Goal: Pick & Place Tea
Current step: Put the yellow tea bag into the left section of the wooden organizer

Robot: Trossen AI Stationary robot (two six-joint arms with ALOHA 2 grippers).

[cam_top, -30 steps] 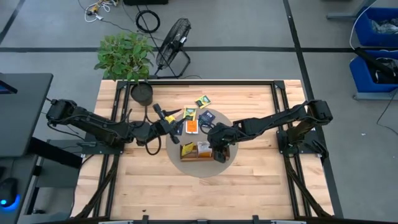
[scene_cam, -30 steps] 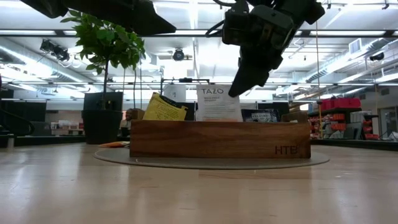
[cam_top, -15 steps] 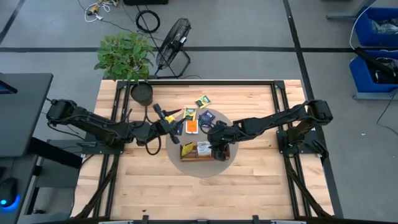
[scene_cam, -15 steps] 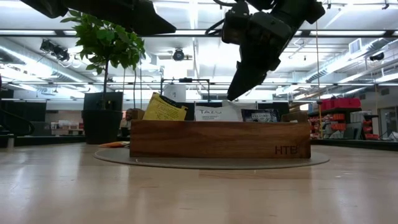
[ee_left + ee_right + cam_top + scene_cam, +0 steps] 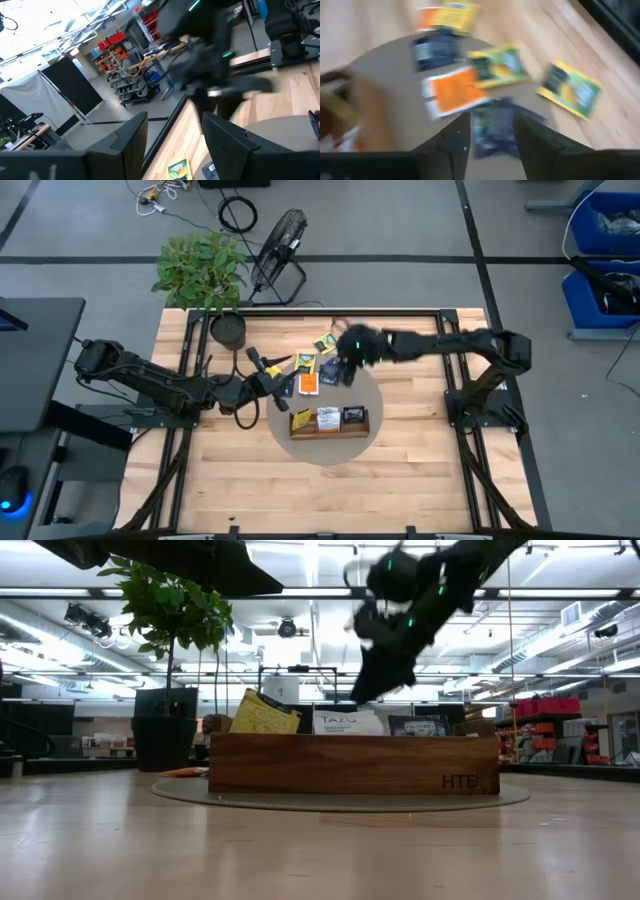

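Loose tea packets lie flat on the round grey mat (image 5: 372, 395) and on the table beyond it: an orange one (image 5: 455, 90), a dark blue one (image 5: 495, 125), a green-yellow one (image 5: 497, 67) and others. The wooden tray (image 5: 328, 432) holds a yellow (image 5: 262, 715), a white (image 5: 345, 722) and a dark packet (image 5: 418, 726), all standing on edge. My right gripper (image 5: 492, 135) hovers open above the dark blue loose packet, slanting down, holding nothing. My left gripper (image 5: 272, 370) waits open and level at the mat's left side.
A black round pot (image 5: 228, 330) stands at the table's far left corner. A plant grows from it, and a fan (image 5: 278, 240) is on the floor beyond the far edge. Black rails (image 5: 445, 360) run along the table's sides. Bare wood lies near the front edge.
My right gripper has let go of the white packet, which has dropped lower into the tray's middle compartment. The gripper has then swung fast from above the tray toward the table's far edge, over the loose packets.
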